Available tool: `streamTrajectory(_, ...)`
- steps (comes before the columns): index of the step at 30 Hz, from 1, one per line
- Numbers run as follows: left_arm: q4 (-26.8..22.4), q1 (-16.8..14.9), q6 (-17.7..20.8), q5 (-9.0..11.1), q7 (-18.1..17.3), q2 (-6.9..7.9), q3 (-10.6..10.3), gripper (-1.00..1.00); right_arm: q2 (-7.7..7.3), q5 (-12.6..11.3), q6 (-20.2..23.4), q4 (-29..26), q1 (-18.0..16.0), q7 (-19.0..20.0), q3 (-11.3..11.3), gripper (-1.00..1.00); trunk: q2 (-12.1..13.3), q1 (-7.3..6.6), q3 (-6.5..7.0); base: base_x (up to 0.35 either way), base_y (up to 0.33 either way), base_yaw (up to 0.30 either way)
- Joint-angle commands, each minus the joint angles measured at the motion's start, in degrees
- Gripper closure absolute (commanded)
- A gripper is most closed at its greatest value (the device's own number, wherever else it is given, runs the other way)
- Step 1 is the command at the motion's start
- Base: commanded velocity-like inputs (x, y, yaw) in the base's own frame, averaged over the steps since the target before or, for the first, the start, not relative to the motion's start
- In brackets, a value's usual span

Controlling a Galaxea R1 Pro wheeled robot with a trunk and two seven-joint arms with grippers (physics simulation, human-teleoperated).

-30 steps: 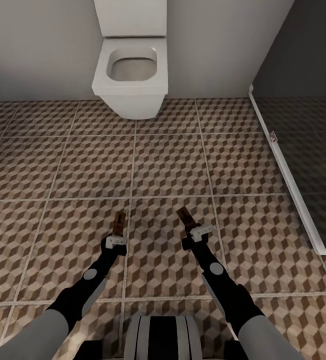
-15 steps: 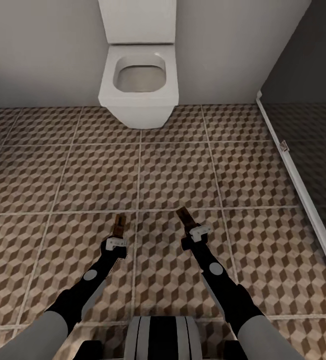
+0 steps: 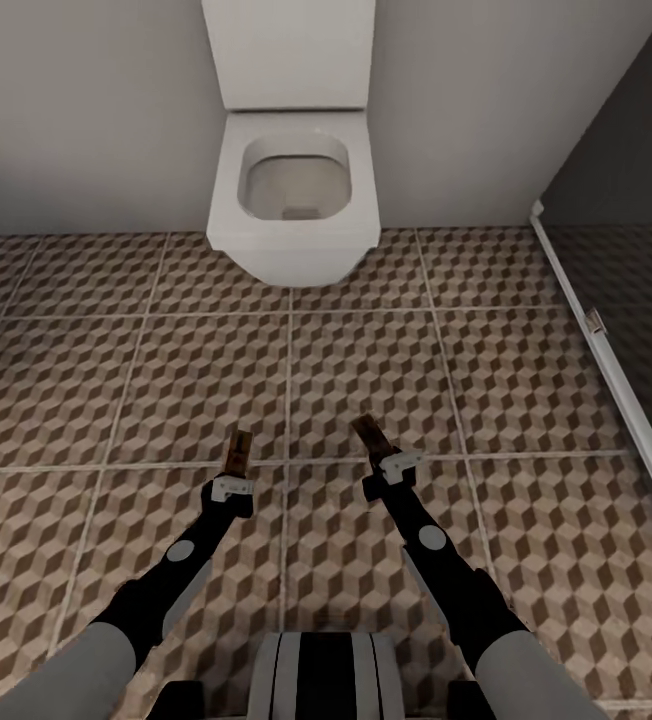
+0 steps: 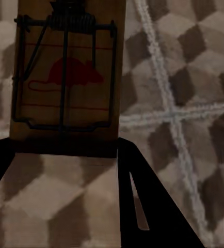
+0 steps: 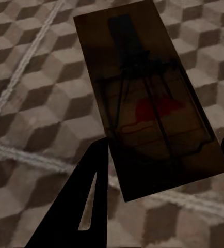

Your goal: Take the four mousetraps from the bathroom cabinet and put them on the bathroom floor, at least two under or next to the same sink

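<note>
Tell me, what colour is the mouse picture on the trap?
Red, clearest in the left wrist view on the trap.

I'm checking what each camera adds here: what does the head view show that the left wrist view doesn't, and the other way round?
Head view alone: the white square ceramic toilet against the grey wall, the dark shower enclosure's white frame, and both arms, the right end effector holding its own brown wooden mousetrap.

Left wrist view alone: close detail of the left end effector's small brown wooden mousetrap, namely a dark wire spring bar and a red mouse print.

Both: that left mousetrap, held by the left end effector, and the brown-and-beige cube-patterned tiled floor.
</note>
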Motion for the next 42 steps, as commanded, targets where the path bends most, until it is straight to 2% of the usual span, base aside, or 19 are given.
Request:
streamTrajectory(1,0.08,-0.05,-0.23,0.41,0.32,0.08,-0.41,1.00,0.00,0.27,-0.14,0.05,-0.02,-0.12,0.02,1.00,-0.01,0.03,-0.03,0.332,0.006,0.000)
streamTrajectory(20,0.17,-0.05,-0.23,0.41,0.32,0.08,-0.42,1.00,0.19,0.18,0.27,0.90,-0.02,-0.12,0.04,1.00,-0.01,0.03,-0.03,0.333,0.001,0.000)
streamTrajectory(30,0.16,-0.05,-0.23,0.41,0.32,0.07,-0.42,1.00,0.24,0.18,1.51,1.07,-0.02,-0.10,0.09,1.00,-0.01,0.03,-0.03,0.328,0.000,0.000)
streamTrajectory(33,0.10,-0.05,-0.23,0.41,0.32,0.08,-0.42,1.00,0.31,0.18,3.36,2.31,-0.02,0.02,0.10,1.00,-0.01,0.03,-0.03,0.221,0.000,0.000)
streamTrajectory(42,0.07,-0.05,-0.23,0.41,0.32,0.08,-0.42,1.00,2.49,0.17,5.44,4.37,-0.02,0.23,0.11,1.00,-0.01,0.03,-0.03,0.178,0.044,0.000)
